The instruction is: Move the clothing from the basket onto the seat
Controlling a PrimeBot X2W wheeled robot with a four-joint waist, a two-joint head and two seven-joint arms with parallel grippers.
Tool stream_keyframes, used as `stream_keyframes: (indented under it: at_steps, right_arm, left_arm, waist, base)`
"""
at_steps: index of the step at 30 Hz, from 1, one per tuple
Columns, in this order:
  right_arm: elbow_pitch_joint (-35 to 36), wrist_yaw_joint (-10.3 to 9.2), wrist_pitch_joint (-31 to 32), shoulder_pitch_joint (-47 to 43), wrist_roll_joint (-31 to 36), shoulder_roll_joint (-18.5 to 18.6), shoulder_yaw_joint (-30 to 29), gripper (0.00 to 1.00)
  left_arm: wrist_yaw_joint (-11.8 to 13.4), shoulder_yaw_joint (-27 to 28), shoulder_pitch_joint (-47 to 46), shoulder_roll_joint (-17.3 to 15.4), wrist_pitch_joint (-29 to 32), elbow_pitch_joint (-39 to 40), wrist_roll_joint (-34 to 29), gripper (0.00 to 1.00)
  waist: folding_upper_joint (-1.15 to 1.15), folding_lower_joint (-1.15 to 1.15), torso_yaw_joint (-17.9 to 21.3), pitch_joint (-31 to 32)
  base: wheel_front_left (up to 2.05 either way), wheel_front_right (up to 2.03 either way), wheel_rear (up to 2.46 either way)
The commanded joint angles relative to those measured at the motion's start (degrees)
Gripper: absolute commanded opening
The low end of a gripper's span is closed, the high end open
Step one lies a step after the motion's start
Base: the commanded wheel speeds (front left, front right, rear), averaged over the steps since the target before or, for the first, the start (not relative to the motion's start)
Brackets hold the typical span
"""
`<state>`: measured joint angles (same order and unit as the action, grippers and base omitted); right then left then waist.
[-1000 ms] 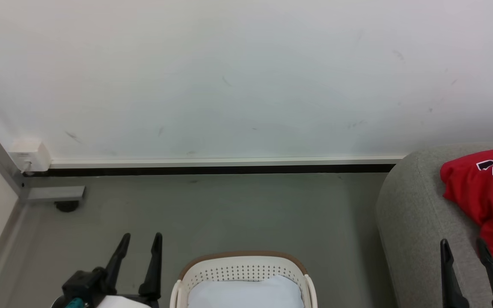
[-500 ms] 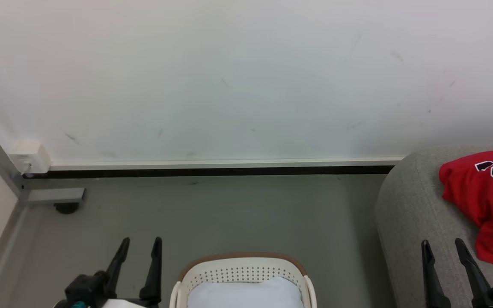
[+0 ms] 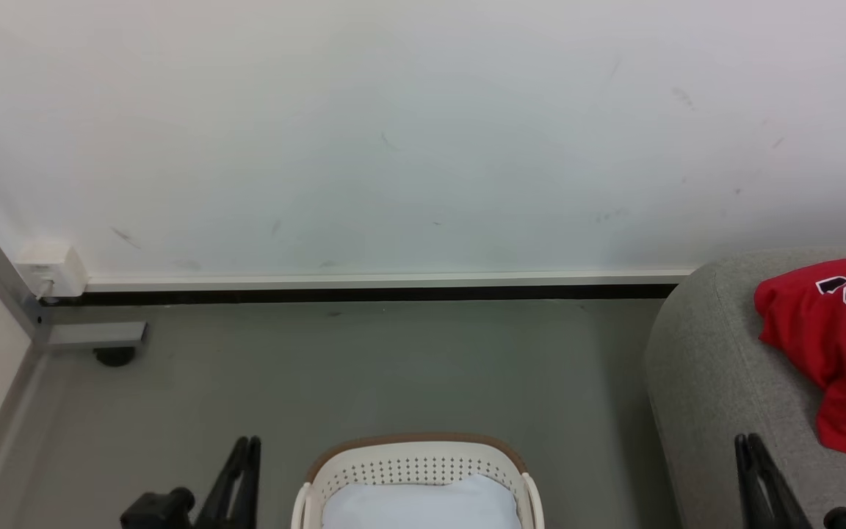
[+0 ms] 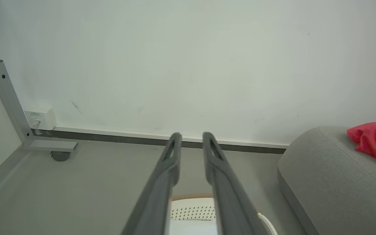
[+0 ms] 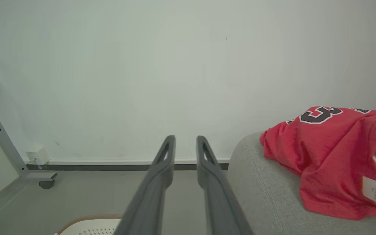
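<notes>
A red jersey with a black-and-white numeral, the clothing [image 3: 834, 345], lies crumpled on the light grey seat [image 3: 717, 367] at the right. The right wrist view shows the clothing [image 5: 325, 156] with a white tag, draped over the seat [image 5: 266, 195]. The cream basket [image 3: 416, 439] with its brown rim stands at bottom centre, holding a pale bluish-white pad [image 3: 423, 503]. My left gripper [image 3: 245, 441] is just left of the basket, and my right gripper [image 3: 747, 439] is over the seat's front, left of the clothing. Left gripper [image 4: 192, 138] and right gripper [image 5: 185, 141] each stand open by a narrow gap, nothing between.
A white wall with a dark baseboard [image 3: 364, 292] runs behind the grey floor [image 3: 393, 367]. At far left stands a metal frame leg [image 3: 92, 334] on a caster, with a white socket box [image 3: 52, 268] above it.
Both grippers have narrowed from wide open to a small gap and dropped lower in the head view. The right one has also drawn left, away from the clothing.
</notes>
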<state>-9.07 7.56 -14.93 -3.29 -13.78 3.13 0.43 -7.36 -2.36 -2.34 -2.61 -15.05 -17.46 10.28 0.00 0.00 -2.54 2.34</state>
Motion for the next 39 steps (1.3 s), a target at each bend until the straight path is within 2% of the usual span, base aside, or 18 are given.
stream_keyframes:
  at_steps: [1,22,39]
  right_arm:
    - [0.2,0.0,0.2,0.2,-1.1,0.0,-0.1,0.0]
    - [-1.2,-0.02,5.8,2.9,-22.3,0.2,-1.7,0.0]
    - [-2.0,-0.04,9.2,4.5,-35.2,0.2,-2.8,0.0]
  left_arm:
    - [0.0,0.3,-0.4,0.0,0.4,0.1,1.1,0.0]
    - [0.0,2.6,-1.4,-0.1,6.1,1.2,23.0,0.0]
    - [-0.1,4.0,-2.1,-0.2,9.6,1.7,36.5,0.0]
  waist:
    - [0.0,0.0,0.0,0.0]
    - [0.0,0.0,0.4,-0.4]
    - [0.0,0.0,0.8,-0.8]
  base:
    - [0.0,0.0,0.0]
    - [0.0,0.0,0.0]
    - [0.0,0.0,0.0]
